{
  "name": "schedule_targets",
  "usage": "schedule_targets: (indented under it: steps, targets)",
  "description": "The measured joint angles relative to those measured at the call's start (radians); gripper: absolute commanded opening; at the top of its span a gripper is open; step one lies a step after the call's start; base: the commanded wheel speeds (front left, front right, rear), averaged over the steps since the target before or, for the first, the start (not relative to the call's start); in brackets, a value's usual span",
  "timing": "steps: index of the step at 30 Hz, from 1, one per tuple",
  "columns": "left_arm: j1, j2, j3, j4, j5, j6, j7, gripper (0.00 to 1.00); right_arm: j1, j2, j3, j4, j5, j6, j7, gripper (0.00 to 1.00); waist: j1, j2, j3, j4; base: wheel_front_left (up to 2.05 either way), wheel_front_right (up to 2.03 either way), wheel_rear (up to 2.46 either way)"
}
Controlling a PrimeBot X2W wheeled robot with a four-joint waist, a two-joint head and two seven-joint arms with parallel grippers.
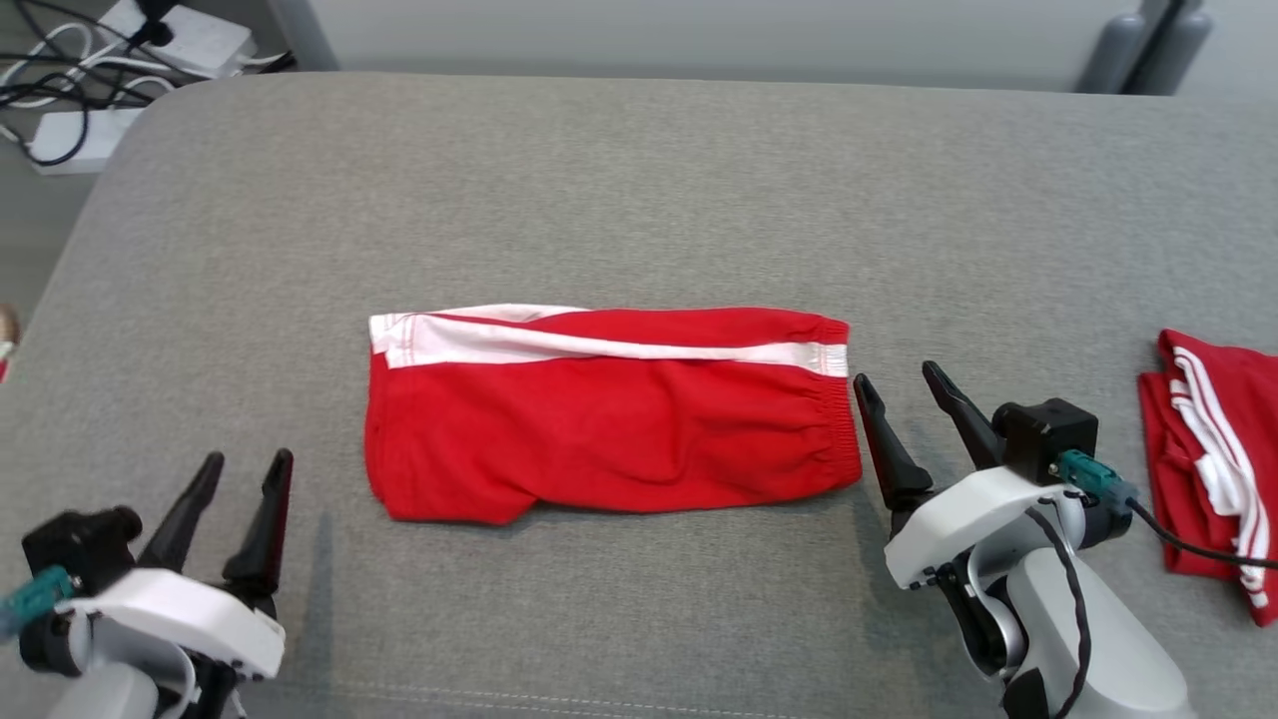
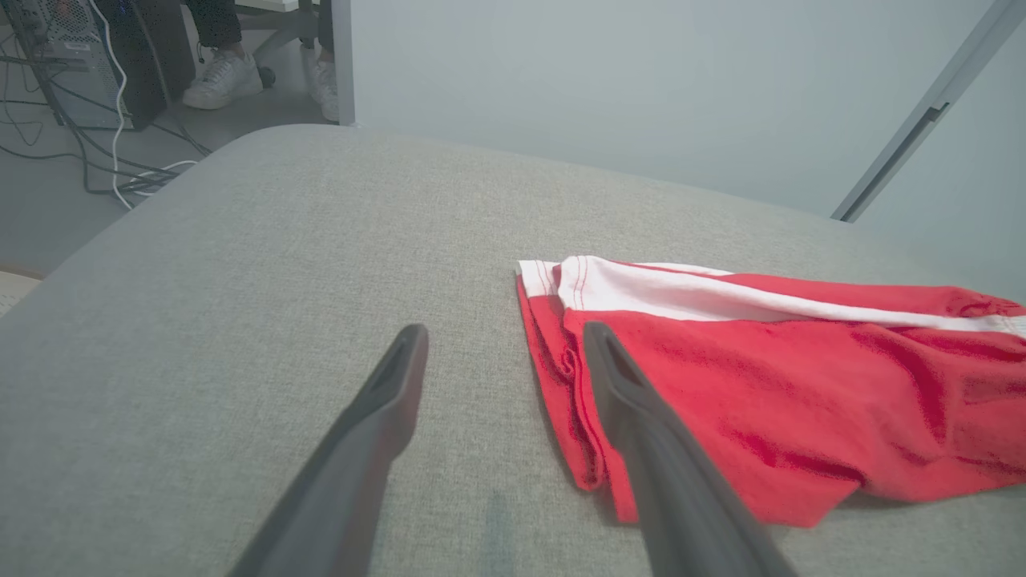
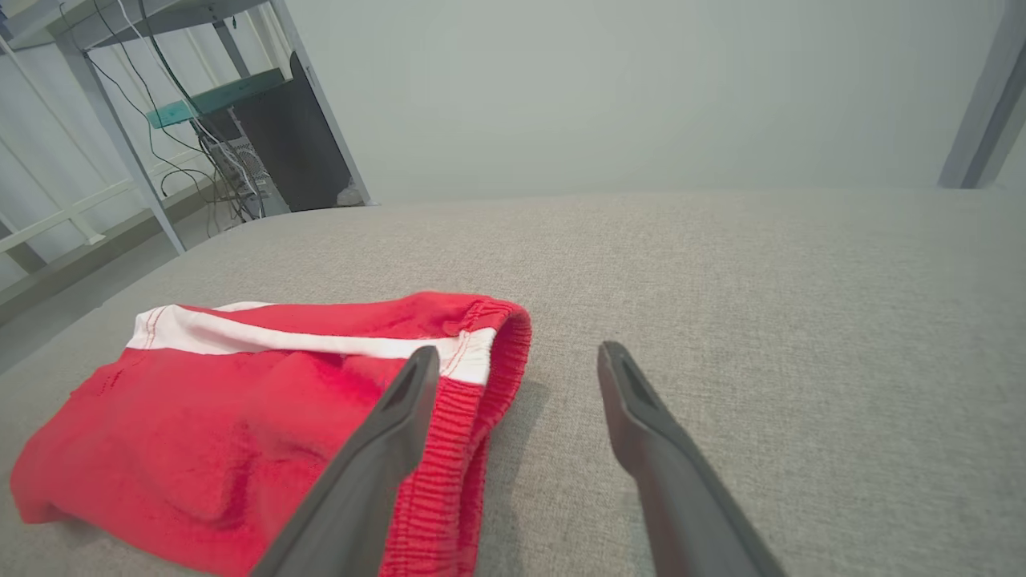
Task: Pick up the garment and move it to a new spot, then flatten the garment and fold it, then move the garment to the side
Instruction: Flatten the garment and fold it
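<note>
The shorts (image 1: 609,419) are soft and lie folded in two layers. If a pincer grabs just the top layer, I think the fold falls open. If one side gets pulled more than the other, the shorts can twist and bunch up. The right pincer (image 1: 896,373) also has a second red cloth (image 1: 1208,469) near its other side, and a wide swing could drag that along.

The shorts lie flat in the middle of the gray table (image 1: 639,180). Both pincers are spread wide and hold nothing. The left pincer (image 1: 250,456) sits off to the left of the leg end, apart from it. The right pincer is just beside the waistband end. I cannot tell if it touches.
</note>
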Motion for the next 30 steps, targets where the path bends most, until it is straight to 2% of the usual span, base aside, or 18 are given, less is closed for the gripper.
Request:
schedule_targets:
  steps: [3,11,25,26,27,28,29,30]
  targets:
    - [0.069,-0.035,0.034,-0.031,0.043,0.000,0.000,1.00,-0.057,-0.006,0.018,0.151,0.043,0.000,0.024,1.00,0.0000,0.0000,0.003,0.052,0.00,0.00,0.00]
    - [0.090,-0.032,0.048,-0.058,0.046,0.000,0.000,1.00,-0.112,-0.006,0.131,0.288,0.166,0.000,0.063,1.00,0.0000,0.0000,0.023,0.097,0.00,0.00,0.00]
    - [0.090,-0.030,0.027,-0.091,0.021,0.000,0.000,1.00,-0.228,-0.016,0.303,0.357,0.311,0.000,0.153,1.00,0.0000,0.0000,0.048,0.115,0.00,0.00,0.00]
    - [0.090,-0.030,0.025,-0.091,0.020,0.000,0.000,1.00,-0.234,-0.017,0.316,0.358,0.321,0.000,0.164,0.98,0.0000,0.0000,0.049,0.118,0.00,0.00,0.00]
    - [0.090,-0.029,0.022,-0.092,0.015,0.000,0.000,1.00,-0.239,-0.017,0.324,0.358,0.333,0.000,0.171,0.90,0.0000,0.0000,0.050,0.122,0.00,0.00,0.00]
    - [0.090,-0.028,0.019,-0.092,0.014,0.000,0.000,1.00,-0.242,-0.017,0.332,0.359,0.344,0.000,0.175,0.72,0.0000,0.0000,0.050,0.126,0.00,0.00,0.00]
    - [0.090,-0.027,0.017,-0.092,0.013,0.000,0.000,1.00,-0.248,-0.018,0.345,0.362,0.354,0.000,0.182,0.49,0.0000,0.0000,0.051,0.130,0.00,0.00,0.00]
    - [0.090,-0.027,0.014,-0.092,0.011,0.000,0.000,1.00,-0.253,-0.018,0.353,0.367,0.363,0.000,0.188,0.47,0.0000,0.0000,0.051,0.133,0.00,0.00,0.00]
